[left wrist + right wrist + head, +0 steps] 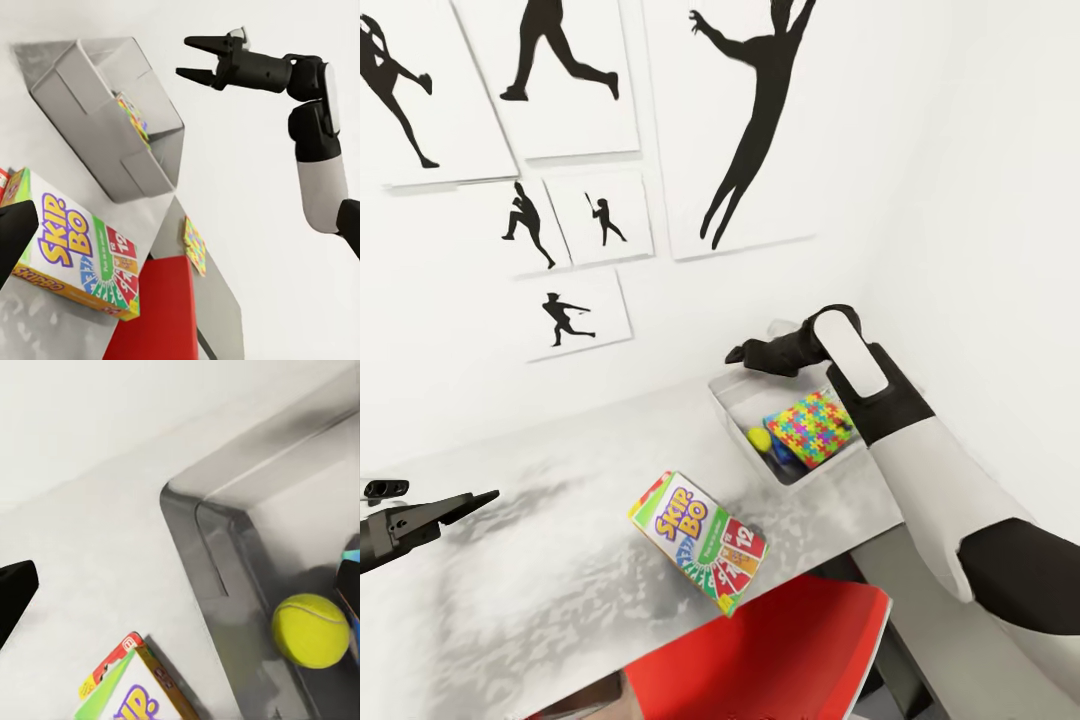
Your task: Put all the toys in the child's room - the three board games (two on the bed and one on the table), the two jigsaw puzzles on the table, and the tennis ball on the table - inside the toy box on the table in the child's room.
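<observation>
The pale grey toy box (728,397) stands on the table (540,560) at the right. In it lie a jigsaw puzzle (810,428), the tennis ball (759,438) and a blue item (782,457) that is partly hidden. My right gripper (745,352) hovers over the box's far corner, and the left wrist view shows this right gripper (196,58) open and empty. The Skip-Bo board game (698,540) lies near the table's front edge. My left gripper (450,495) is open at the far left, well away from it. A second jigsaw puzzle (195,244) rests on the lower wing.
A red chair seat (770,650) sits right under the table's front edge, below the Skip-Bo box. The white wall with black baseball-player prints (560,70) rises straight behind the table. My right forearm (920,470) covers the table's right end.
</observation>
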